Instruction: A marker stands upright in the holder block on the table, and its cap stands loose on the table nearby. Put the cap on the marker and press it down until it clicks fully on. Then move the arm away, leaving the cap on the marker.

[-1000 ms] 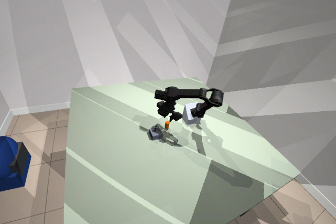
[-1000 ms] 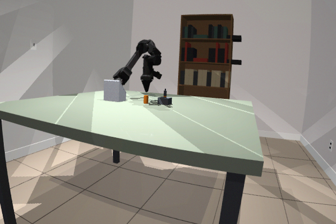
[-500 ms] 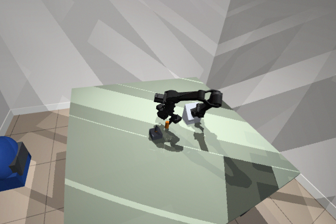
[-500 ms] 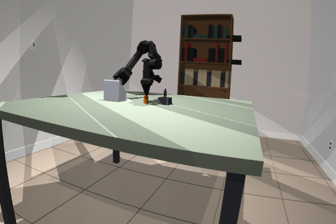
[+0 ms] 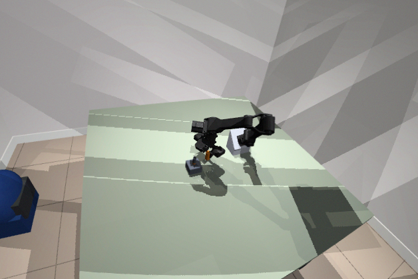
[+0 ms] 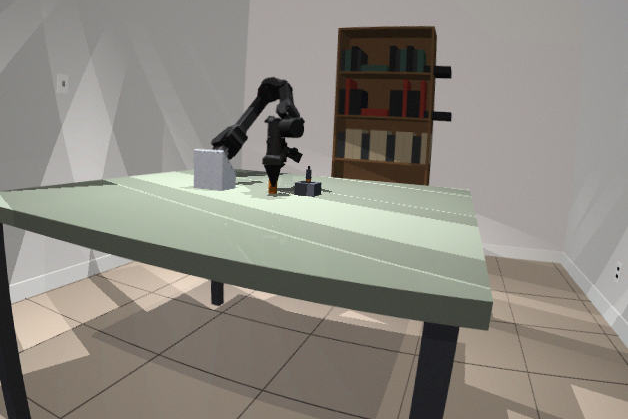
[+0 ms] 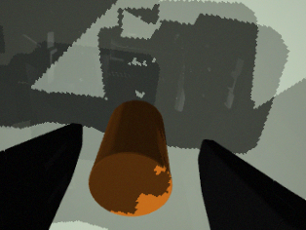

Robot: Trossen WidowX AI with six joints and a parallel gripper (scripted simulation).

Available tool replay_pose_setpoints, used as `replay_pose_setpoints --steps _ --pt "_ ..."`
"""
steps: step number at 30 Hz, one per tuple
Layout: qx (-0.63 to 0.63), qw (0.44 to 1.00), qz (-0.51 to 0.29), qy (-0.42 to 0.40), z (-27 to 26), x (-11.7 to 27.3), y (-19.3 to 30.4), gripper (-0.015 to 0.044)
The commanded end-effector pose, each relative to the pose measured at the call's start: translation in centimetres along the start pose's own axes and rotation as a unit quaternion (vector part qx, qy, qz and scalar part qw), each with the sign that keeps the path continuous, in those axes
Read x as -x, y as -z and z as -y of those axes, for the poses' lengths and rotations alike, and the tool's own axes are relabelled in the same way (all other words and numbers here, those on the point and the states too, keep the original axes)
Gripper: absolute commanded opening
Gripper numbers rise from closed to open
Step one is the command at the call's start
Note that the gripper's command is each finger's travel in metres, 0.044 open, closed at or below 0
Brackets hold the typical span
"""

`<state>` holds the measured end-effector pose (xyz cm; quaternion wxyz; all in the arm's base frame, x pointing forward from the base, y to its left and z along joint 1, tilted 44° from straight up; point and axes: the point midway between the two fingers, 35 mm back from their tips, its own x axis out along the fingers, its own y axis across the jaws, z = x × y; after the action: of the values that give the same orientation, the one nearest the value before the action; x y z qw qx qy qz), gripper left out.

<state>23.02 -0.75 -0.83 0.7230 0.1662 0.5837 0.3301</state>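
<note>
The orange cap (image 5: 208, 155) (image 6: 272, 190) (image 7: 129, 180) stands upright on the table. My gripper (image 5: 210, 150) (image 6: 273, 184) (image 7: 141, 141) points down over the cap and is open. In the wrist view the cap shows between the two fingertips, with a gap on each side, wider on the right. In the exterior view the fingers hide the cap's upper part. The dark marker (image 5: 194, 160) (image 6: 308, 173) stands upright in the holder block (image 5: 193, 170) (image 6: 307, 189), with a little orange at its foot. The block is close beside the cap. It is not in the wrist view.
A pale grey block (image 5: 234, 143) (image 6: 213, 170) stands on the table (image 5: 152, 221) (image 6: 355, 236) by the arm's base. The arm's shadow falls across the table around the cap. A bookcase (image 6: 383, 122) stands beyond the table.
</note>
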Motion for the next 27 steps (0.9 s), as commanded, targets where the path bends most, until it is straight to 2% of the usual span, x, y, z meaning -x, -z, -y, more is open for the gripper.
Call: replay_pose_setpoints --steps 1,7,11,20,23,27 --pt "-0.006 1.0 0.0 -0.004 -0.2 -0.8 0.3 0.0242" --pt "-0.005 1.0 0.0 -0.004 -0.3 -1.5 0.3 0.0242" --pt "-0.005 1.0 0.0 -0.004 -0.3 -1.5 0.3 0.0137" --pt "-0.005 1.0 0.0 -0.004 -0.2 -1.5 0.3 0.0077" --pt "-0.006 1.0 0.0 -0.004 -0.2 -1.1 0.3 0.0" --pt "-0.006 1.0 0.0 -0.003 0.0 -0.1 0.2 0.0"
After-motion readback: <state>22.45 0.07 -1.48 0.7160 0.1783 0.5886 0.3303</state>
